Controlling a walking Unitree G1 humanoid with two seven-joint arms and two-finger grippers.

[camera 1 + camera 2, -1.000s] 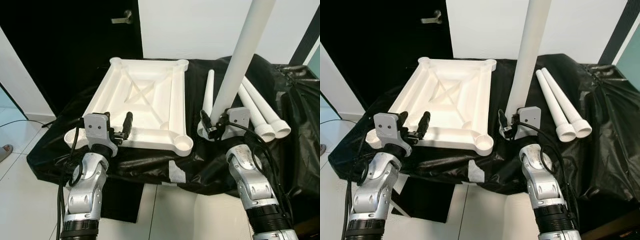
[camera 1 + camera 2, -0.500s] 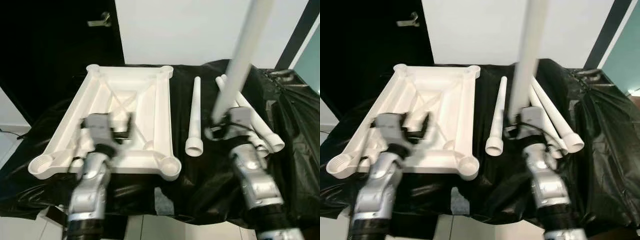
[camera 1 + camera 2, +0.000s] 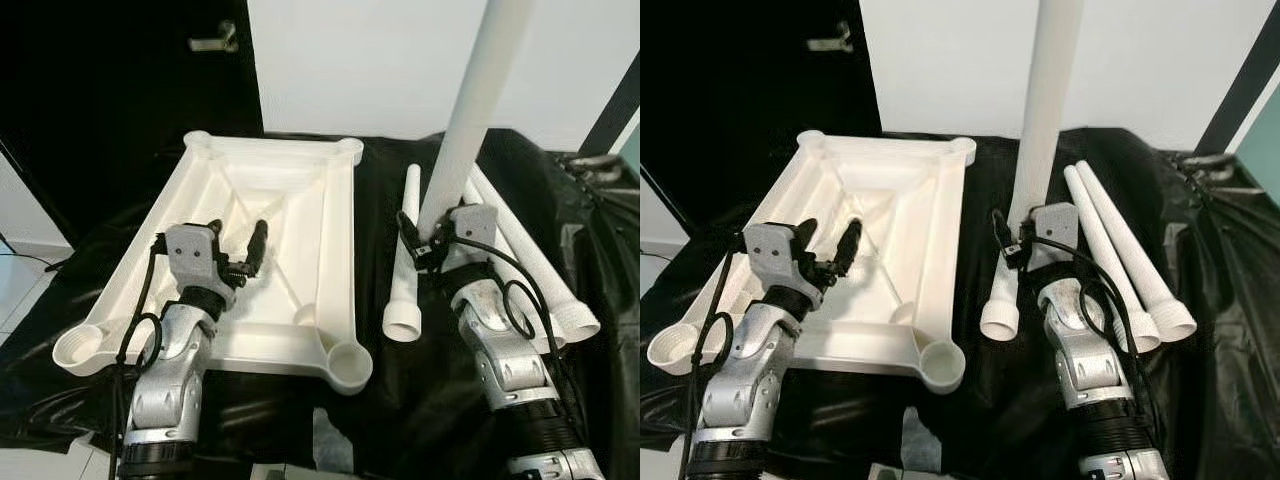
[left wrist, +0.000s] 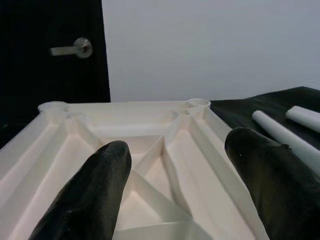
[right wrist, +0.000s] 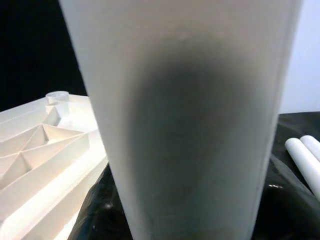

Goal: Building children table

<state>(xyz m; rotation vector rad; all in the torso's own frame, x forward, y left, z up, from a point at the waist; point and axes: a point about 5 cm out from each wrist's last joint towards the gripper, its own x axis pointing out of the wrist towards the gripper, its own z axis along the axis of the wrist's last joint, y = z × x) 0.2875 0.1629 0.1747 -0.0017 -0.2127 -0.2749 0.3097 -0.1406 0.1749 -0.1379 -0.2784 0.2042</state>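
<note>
Right claw (image 3: 428, 243) holds a white leg (image 3: 470, 110) upright at centre right; left claw (image 3: 240, 250) hovers wide open over the upturned tabletop (image 3: 300, 215) (centre left). Line the leg squarely over a corner socket (image 3: 350, 362) before pressing.

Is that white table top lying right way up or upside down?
Upside down. The table top shows its ribbed underside, with crossing braces and round leg sockets at the corners facing up, all empty. It lies flat on the black sheet.
</note>
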